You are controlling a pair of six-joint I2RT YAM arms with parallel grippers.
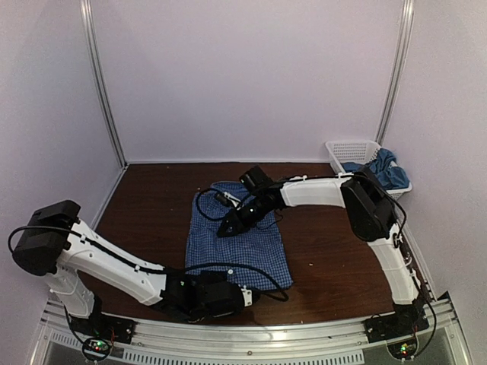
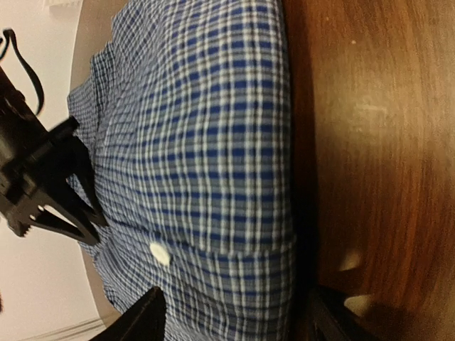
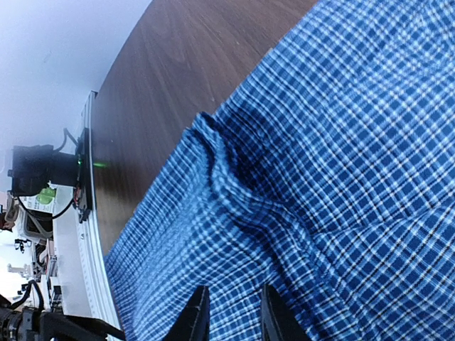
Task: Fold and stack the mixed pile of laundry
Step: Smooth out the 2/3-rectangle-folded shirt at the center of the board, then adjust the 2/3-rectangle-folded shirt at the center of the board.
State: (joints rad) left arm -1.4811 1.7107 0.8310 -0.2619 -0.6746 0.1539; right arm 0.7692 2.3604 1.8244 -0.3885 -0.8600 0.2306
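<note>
The blue-and-white checked shirt (image 1: pixel 243 255) lies spread on the brown table, collar end far and hem near. It fills the left wrist view (image 2: pixel 213 128) and the right wrist view (image 3: pixel 341 142). My right gripper (image 1: pixel 226 226) is over the shirt's upper left part. Its jaws are nearly together on a raised fold of the cloth (image 3: pixel 231 298), and creases run toward them. My left gripper (image 1: pixel 247 295) is at the shirt's near edge, open wide, with the hem and a white button (image 2: pixel 159 252) between its fingers (image 2: pixel 238 312). The teal t-shirt (image 1: pixel 386 171) hangs over the basket.
A white lattice basket (image 1: pixel 351 148) stands at the far right corner against the wall. Bare brown table (image 1: pixel 152 205) lies left and right of the shirt. The right gripper also shows at the left of the left wrist view (image 2: pixel 64 206).
</note>
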